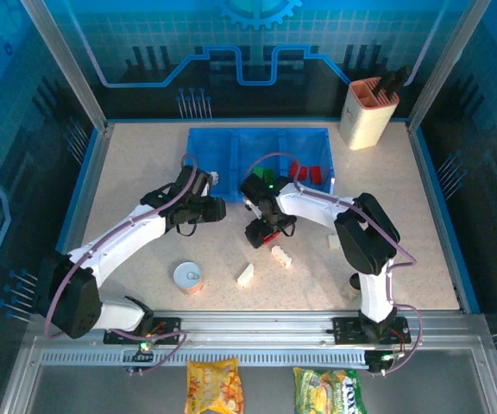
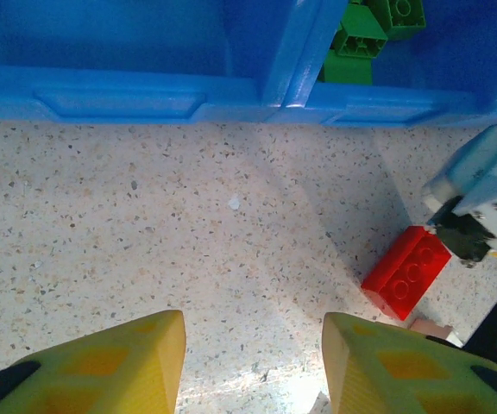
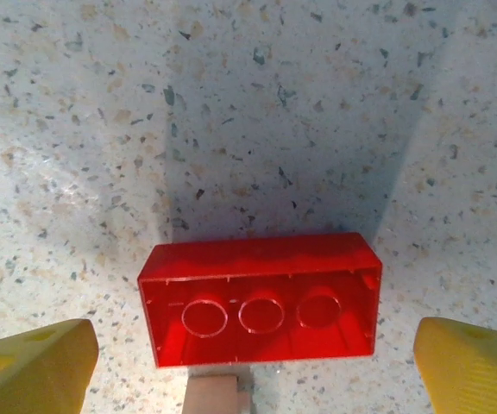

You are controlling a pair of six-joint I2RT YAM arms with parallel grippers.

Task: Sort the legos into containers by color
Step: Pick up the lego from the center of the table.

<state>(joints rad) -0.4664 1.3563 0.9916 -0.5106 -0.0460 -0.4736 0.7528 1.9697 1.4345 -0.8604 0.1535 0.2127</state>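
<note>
Right end effector (image 3: 253, 349) stands wide, empty, straddling the red lego (image 3: 259, 297); I'd centre, lower, close evenly on its ends.

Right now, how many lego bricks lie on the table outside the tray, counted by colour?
Red brick: 1
Cream bricks: 3
Total: 4

Looking down from high behind the near edge over the whole desk (image 1: 145, 172), and hovering close above its middle from each wrist, left tilted toward the tray (image 2: 128, 95) at the far edge, both catching one red brick (image 3: 261, 297).
</note>
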